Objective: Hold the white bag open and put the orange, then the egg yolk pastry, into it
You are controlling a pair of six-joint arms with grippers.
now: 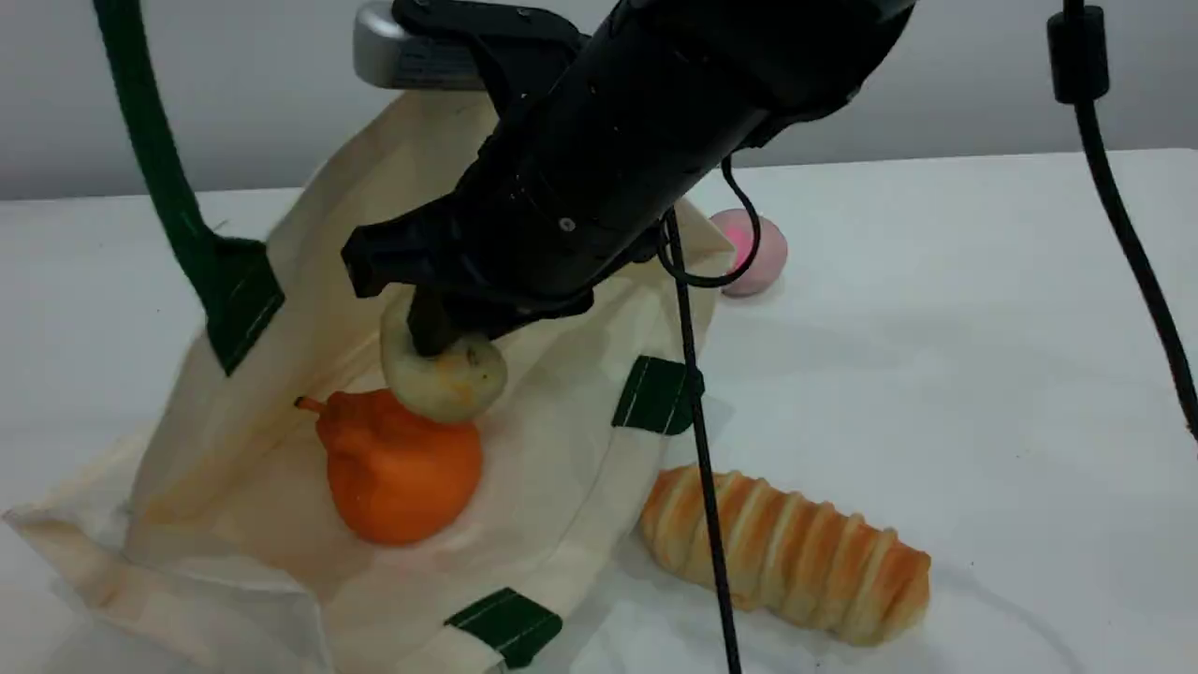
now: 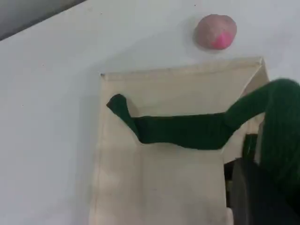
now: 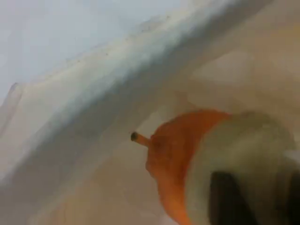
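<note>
Pastry going in, orange already bagged

Your orange [image 1: 398,473] lies inside the white bag [image 1: 571,449]; the egg yolk pastry [image 1: 447,374] is held above it, right gripper [image 1: 432,329] fingers around it. Left gripper [image 2: 255,197] pinches the handle [image 2: 187,131]. Only release remains.

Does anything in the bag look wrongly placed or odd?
No: the pastry is held over the orange inside the bag, not on the bag's floor, with the right tool at it. Nothing looks spilled or damaged.
</note>
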